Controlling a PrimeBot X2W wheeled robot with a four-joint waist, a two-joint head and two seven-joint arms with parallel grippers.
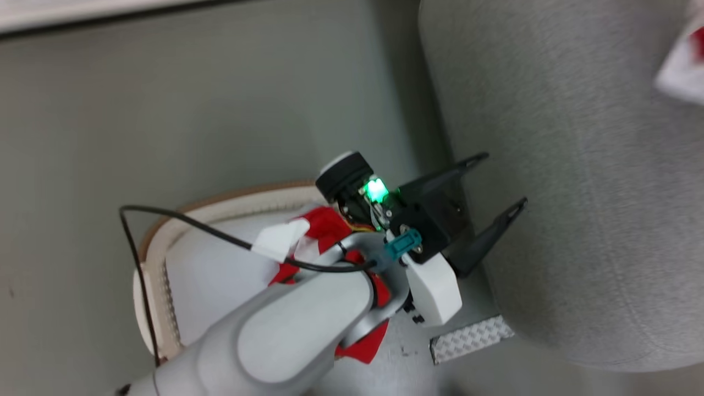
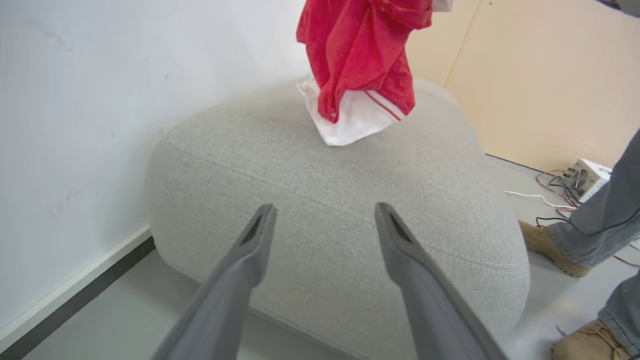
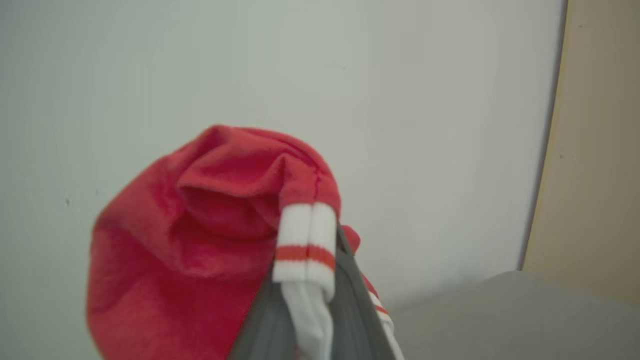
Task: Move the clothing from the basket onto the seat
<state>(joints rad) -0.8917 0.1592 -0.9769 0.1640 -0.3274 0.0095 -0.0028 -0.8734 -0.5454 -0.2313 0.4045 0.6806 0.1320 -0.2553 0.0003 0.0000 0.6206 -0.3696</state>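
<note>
Soft, light red clothing [image 2: 360,55] hangs limp from the right end effector [image 3: 312,300], which is clamped on a white striped cuff. Its hem reaches the grey seat [image 2: 280,150]. More lies bunched in the basket [image 1: 165,231], left of the seat. The left end effector [image 1: 503,180] is wide open and empty. A person's boots [image 2: 547,247] stand beside the seat.

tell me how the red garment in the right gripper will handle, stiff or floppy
Very likely floppy: the red garment hangs in loose folds from the right gripper. Probably light for its size, since one pinch at the striped cuff holds it up. On the seat it should slump into a heap, not roll.
</note>
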